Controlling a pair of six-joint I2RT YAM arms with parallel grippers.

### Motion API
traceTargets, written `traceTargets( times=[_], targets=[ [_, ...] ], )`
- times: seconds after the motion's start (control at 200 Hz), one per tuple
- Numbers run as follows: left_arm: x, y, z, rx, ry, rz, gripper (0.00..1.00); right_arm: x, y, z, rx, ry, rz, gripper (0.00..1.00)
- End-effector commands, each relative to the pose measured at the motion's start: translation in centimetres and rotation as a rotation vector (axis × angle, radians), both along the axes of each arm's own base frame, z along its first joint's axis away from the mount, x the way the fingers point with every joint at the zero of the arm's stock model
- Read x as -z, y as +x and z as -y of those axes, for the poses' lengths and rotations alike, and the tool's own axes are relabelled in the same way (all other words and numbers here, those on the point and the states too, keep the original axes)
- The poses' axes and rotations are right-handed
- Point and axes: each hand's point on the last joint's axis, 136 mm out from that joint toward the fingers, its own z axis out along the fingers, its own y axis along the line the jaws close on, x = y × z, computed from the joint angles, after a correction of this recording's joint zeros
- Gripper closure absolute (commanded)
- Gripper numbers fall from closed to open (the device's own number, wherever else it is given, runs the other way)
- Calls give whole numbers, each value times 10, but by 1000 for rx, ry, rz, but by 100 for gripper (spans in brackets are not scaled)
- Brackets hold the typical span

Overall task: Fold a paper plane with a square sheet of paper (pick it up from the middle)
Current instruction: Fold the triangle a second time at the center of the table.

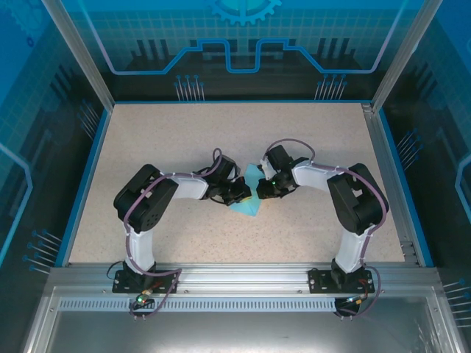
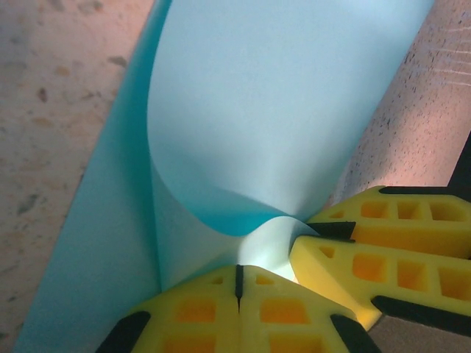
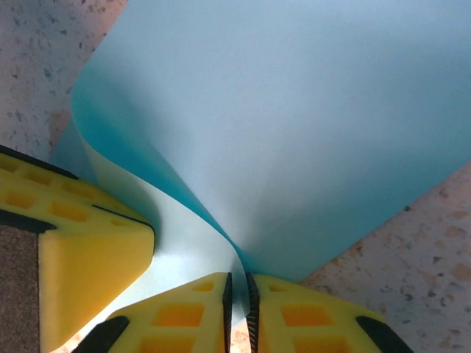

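The square sheet of paper (image 1: 251, 200) is at the middle of the table (image 1: 162, 147), caught between the 2 grippers, which meet nose to nose over it. The left gripper (image 1: 239, 193) is clamped on it. In the left wrist view its 2 yellow fingers (image 2: 199, 309) press flat together, and the sheet runs out from the seam between them. The right gripper (image 1: 263, 188) meets the paper from the other side. In the right wrist view its pads (image 3: 184, 309) stand a hair apart with the paper's edge in the slit, so I judge it an opening jaw rather than a pinch.

The 2 grippers lie just beside each other, the right one at the sheet's outer edge, though the instruction is to pick it up from the middle. Held that close, the thin paper bows away from the fingers in a curled trough. That is probably the purpose: 2 grippers on 1 line mark where the centre crease could go, and the loose halves can then be brought together. No sharp crease shows yet, so I take the folding to be at its start. Paper this thin could slip or wrinkle in so narrow a hold.

No brand, label or writing can be read. The back panel (image 1: 147, 29) carries only a gear graphic (image 1: 243, 9) and circuit-like lines.
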Motion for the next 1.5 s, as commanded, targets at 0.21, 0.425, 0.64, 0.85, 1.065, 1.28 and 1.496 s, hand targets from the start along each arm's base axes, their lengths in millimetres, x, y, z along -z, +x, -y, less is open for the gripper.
traceTargets(
  times=[0.21, 0.425, 0.64, 0.85, 1.065, 1.28, 1.496],
  targets=[
    [28, -14, -13, 2, 86, -46, 100, -50, 2, 16, 139, 68, 68, 61],
    [27, -13, -11, 6, 80, -41, 100, -70, -23, -20, 118, 296, -9, 81],
    [27, -14, -11, 9, 80, -42, 100, -50, -47, -50, 104, 335, -111, 93],
    [28, -15, -11, 13, 78, -45, 100, -28, -52, -55, 120, 299, -159, 93],
    [26, -14, -10, 17, 75, -43, 100, -9, -54, -53, 133, 272, -195, 94],
    [24, -14, -9, 20, 68, -43, 100, 5, -58, -44, 147, 235, -213, 93],
    [26, -15, -9, 20, 70, -46, 100, 23, -69, -34, 153, 189, -249, 93]
  ],
)
